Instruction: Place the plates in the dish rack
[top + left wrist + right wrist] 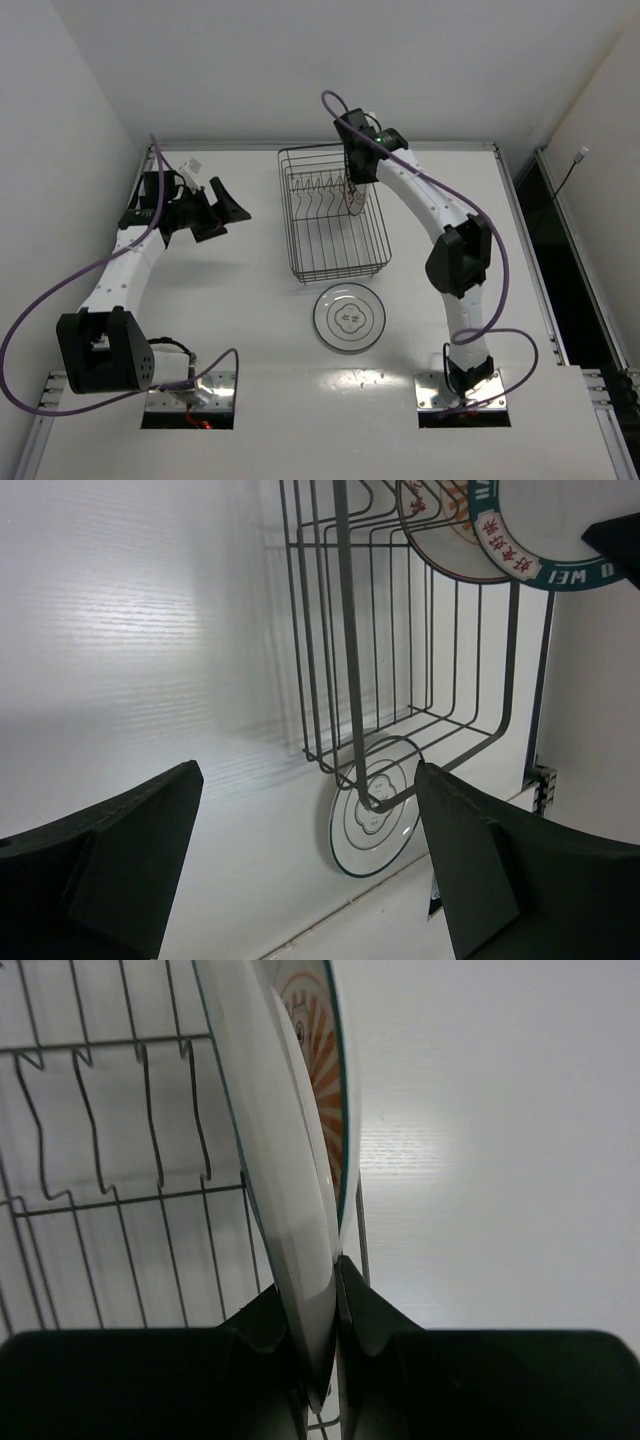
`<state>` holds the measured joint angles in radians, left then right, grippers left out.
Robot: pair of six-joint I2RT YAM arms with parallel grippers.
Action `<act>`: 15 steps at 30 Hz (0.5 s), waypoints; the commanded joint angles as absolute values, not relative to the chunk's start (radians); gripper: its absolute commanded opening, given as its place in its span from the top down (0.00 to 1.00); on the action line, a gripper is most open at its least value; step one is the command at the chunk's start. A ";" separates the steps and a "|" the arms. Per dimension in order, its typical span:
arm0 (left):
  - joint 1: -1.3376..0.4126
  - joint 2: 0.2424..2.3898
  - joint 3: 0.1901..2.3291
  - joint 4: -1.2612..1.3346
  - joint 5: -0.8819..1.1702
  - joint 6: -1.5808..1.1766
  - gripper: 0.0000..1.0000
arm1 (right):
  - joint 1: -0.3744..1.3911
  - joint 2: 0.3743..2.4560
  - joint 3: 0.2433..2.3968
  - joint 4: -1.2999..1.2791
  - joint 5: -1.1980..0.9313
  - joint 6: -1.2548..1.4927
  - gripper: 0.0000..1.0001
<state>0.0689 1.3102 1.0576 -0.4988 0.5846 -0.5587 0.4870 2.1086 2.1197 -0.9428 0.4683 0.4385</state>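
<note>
The dish rack (335,215) stands at the back middle of the table. Two plates stand on edge in it near its right wall: the orange-centred plate (432,525) and the blue-teal-rimmed plate (530,540). My right gripper (335,1290) reaches down from above and is shut on the rim of the blue-teal-rimmed plate (290,1190), with the orange-centred plate (322,1075) just beyond it. The third plate (349,318), with a thin dark ring, lies flat on the table in front of the rack. My left gripper (215,210) hangs open and empty left of the rack.
The rack's upright prongs (100,1110) stand to the left of the held plate. A side wall runs along the left edge of the table (250,330), close to the left arm. Both arm bases sit at the near edge.
</note>
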 commanded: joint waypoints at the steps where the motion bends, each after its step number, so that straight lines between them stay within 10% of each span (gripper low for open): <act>1: 0.092 1.307 1.085 -0.537 0.584 -0.520 0.15 | 0.500 2.109 2.200 -0.953 0.588 0.396 1.00; 15: 0.146 1.307 1.085 -0.575 0.612 -0.482 0.15 | 0.528 2.290 2.221 -0.952 0.463 0.448 1.00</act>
<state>0.1268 1.3102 1.0576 -0.5644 0.5907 -0.5037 0.5224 2.2578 2.1658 -0.9562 0.4770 0.4187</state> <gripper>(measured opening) 0.853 0.074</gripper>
